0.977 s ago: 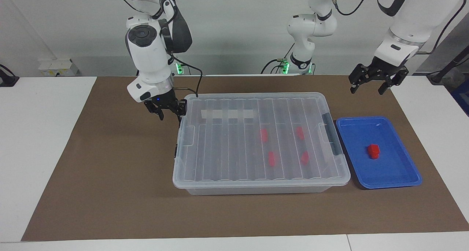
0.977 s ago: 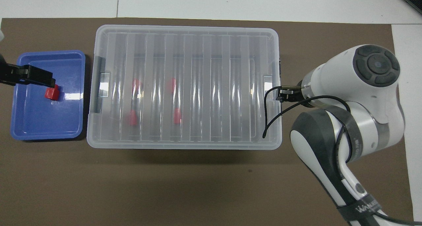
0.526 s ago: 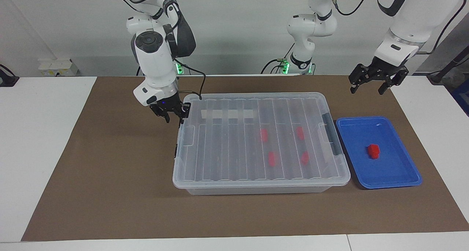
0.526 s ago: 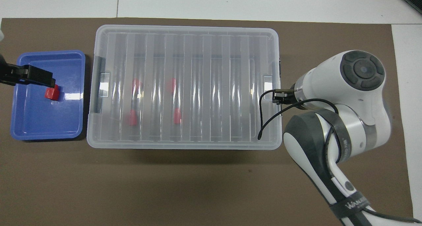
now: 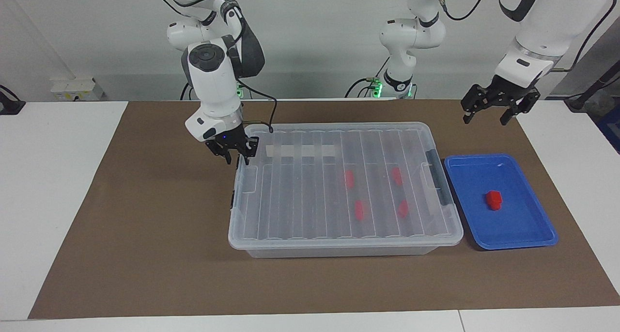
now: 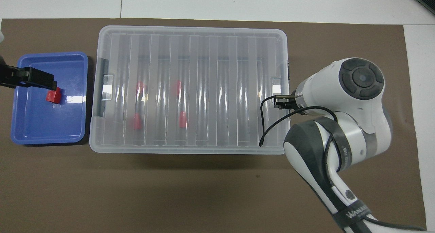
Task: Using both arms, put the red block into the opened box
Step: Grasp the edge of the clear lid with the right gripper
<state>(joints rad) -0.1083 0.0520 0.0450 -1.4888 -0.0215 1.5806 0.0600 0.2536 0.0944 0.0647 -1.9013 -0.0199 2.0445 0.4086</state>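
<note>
Red block (image 5: 494,199) sits alone in blue tray (image 5: 530,237), lower right of facing view; in overhead view same block (image 6: 53,96) is at mid left, inside the tray (image 6: 40,134)

Box (image 5: 339,240) fills centre of frame, ribbed clear lid (image 5: 290,196) on and lying flat, 4 more red blocks (image 5: 359,210) seen through it

Right gripper (image 5: 231,153) is at upper-left corner of box in facing view, just at lid edge by the corner; fingers part way apart, nothing seen between them, contact w/ lid can't be told

Left gripper (image 5: 499,110) hangs in upper right of facing view, above the tray, jaws wide, empty; arm waits there

All on brown mat (image 5: 145,254)
</note>
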